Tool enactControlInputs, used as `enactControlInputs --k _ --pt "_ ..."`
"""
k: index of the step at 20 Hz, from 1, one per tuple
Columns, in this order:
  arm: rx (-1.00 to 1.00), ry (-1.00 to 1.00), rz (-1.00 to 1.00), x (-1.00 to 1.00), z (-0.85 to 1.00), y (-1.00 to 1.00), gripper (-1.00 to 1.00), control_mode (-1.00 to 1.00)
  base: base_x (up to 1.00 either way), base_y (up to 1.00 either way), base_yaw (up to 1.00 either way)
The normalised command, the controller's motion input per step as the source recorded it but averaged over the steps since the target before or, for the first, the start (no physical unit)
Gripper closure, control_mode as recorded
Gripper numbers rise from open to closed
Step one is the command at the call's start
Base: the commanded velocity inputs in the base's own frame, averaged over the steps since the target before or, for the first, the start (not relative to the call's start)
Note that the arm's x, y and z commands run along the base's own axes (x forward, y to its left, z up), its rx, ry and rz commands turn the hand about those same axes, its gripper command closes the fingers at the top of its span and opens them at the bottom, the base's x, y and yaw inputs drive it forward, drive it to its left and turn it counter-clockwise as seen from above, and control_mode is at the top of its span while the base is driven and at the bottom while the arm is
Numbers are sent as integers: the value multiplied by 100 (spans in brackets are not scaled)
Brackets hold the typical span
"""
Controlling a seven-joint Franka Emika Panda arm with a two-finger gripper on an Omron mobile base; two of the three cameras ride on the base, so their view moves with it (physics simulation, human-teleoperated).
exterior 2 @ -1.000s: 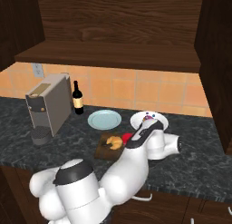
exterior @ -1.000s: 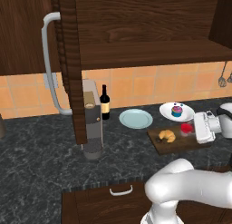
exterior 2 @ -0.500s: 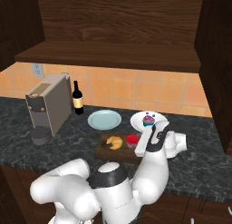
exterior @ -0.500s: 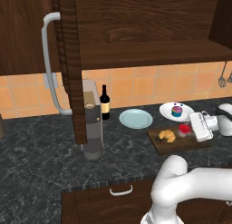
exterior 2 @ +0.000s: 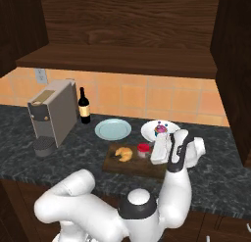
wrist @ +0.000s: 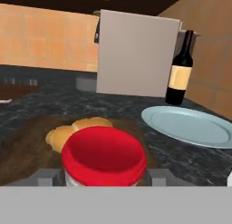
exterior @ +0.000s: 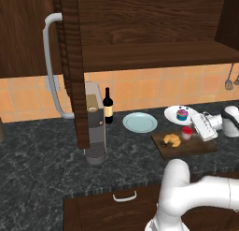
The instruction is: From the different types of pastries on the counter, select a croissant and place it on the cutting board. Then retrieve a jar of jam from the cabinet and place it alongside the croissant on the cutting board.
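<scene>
The small red-lidded jam jar (wrist: pixel 103 156) sat on the dark brown wooden cutting board (exterior: pixel 186 146), half hiding the golden-brown croissant (wrist: pixel 74 129). The gripper (wrist: pixel 104 175) straddled it, but its fingertips were mostly cut off. Couldn't tell if they pinched it.

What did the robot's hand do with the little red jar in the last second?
The gripper lowered the jar of jam onto the cutting board; the jar now stands just beside the pastry. In the hand view the fingers sit on either side of the jar, so it looks held, not let go. The croissant, the cupcake on its white plate, the blue plate and the wine bottle stayed put.
</scene>
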Motion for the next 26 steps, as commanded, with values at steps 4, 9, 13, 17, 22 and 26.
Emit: enactControlInputs --k 4,9,13,17,22,26 --pt "3 0 13 1 -42 -37 -100 -100 0 0 0" --pt "11 0 5 -8 -6 -69 -100 -100 0 0 0" --pt "19 0 -2 -31 13 -97 -100 -100 0 0 0" --pt "24 0 -6 -52 11 -76 -100 -100 0 0 0" --pt "28 0 -10 -58 61 -47 -100 -100 0 0 0" --pt "25 0 -12 -64 66 -39 -100 -100 0 0 0"
